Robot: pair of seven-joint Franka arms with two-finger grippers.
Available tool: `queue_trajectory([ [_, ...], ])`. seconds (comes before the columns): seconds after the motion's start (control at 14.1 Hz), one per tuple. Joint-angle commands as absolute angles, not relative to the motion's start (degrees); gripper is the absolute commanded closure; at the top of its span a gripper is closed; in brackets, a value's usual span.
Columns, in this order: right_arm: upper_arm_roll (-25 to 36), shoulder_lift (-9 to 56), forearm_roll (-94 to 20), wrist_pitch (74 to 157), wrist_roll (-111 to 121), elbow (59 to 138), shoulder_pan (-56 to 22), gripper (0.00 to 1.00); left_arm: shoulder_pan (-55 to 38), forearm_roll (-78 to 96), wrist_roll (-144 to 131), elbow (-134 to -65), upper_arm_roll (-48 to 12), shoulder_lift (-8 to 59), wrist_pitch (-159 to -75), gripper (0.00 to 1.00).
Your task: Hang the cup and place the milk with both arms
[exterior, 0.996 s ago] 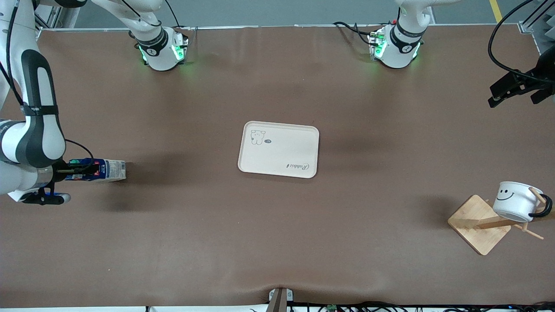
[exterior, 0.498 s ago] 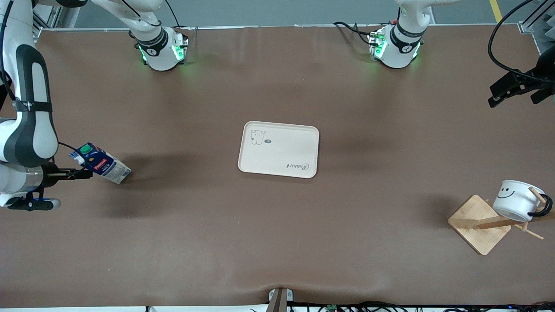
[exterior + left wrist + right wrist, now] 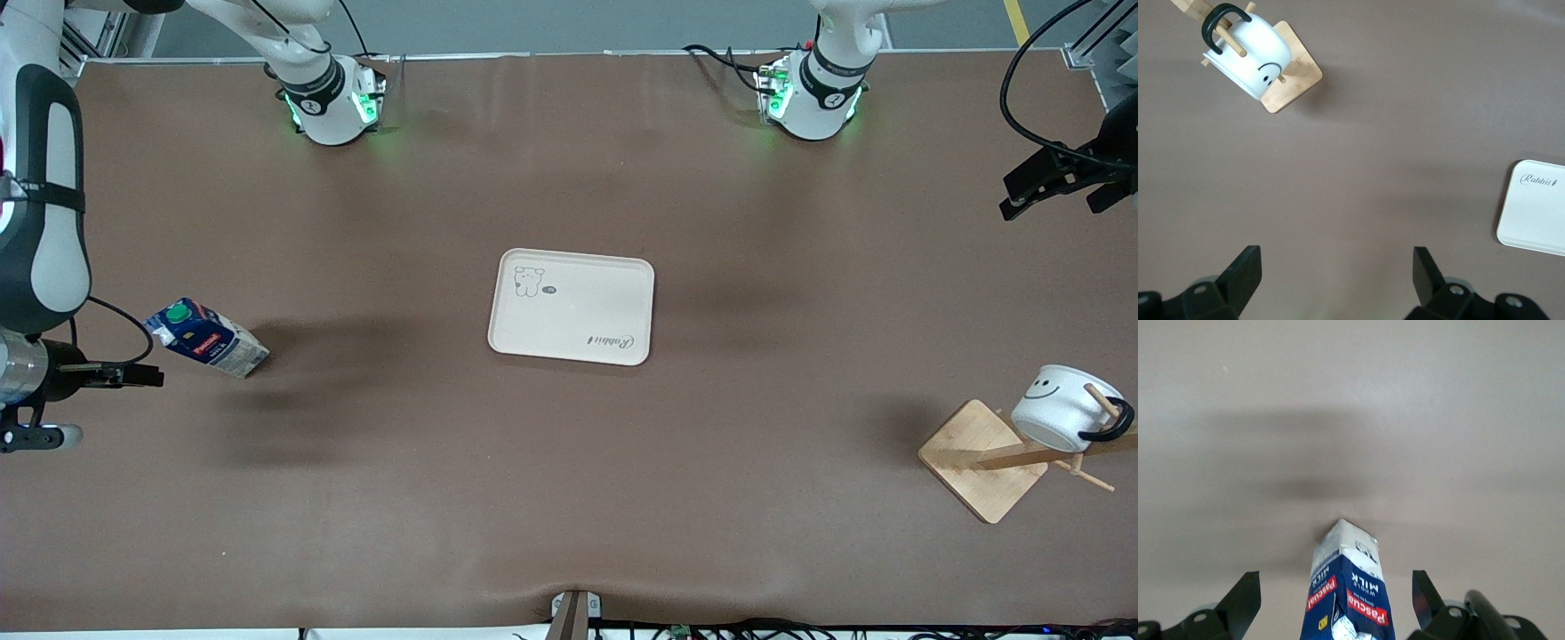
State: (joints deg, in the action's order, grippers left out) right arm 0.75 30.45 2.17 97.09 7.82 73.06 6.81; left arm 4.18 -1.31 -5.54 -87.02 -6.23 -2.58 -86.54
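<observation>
1. Jaws of right gripper point(image 3: 147, 377) apart, empty, just beside milk point(image 3: 206, 338), not touching.
2. Jaws of left gripper point(image 3: 1337, 270) spread wide, over bare table point(image 3: 569, 498), arm waiting.
3. Milk upright on table, green cap up, toward right arm's end, well apart from tray point(image 3: 571, 306).
4. Cup point(image 3: 1062, 418) hung by handle on wooden rack point(image 3: 985, 460), toward left arm's end.
</observation>
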Motion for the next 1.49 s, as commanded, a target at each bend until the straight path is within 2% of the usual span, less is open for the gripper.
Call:
queue_trajectory([
  [0.0, 0.9, 30.1, 1.7, 96.0, 7.5, 69.7, 5.6, 0.0, 4.4, -0.6, -5.0, -87.1, -6.3, -3.4, -86.6, 0.0],
  [0.57, 0.7, 28.8, -0.7, 96.9, 7.7, 69.7, 5.7, 0.0, 4.4, -0.6, -4.7, -87.4, -6.3, -4.4, -83.8, 0.0],
  [0.71, 1.5, 25.1, 1.5, 94.7, 7.5, 69.8, 3.5, 0.0, 5.1, -0.6, -4.6, -87.5, -6.3, -4.7, -83.8, 0.0],
  [1.0, 1.8, 16.0, 0.9, 85.3, 19.2, 71.9, 8.7, 0.0, 5.1, 1.7, -4.8, -88.3, -6.4, -5.0, -84.0, 0.0],
  [1.42, 1.6, -4.0, 1.8, 97.9, 13.5, 97.3, 6.9, 0.0, 5.1, 1.7, -5.6, -91.3, -8.6, -6.5, -84.8, 0.0],
])
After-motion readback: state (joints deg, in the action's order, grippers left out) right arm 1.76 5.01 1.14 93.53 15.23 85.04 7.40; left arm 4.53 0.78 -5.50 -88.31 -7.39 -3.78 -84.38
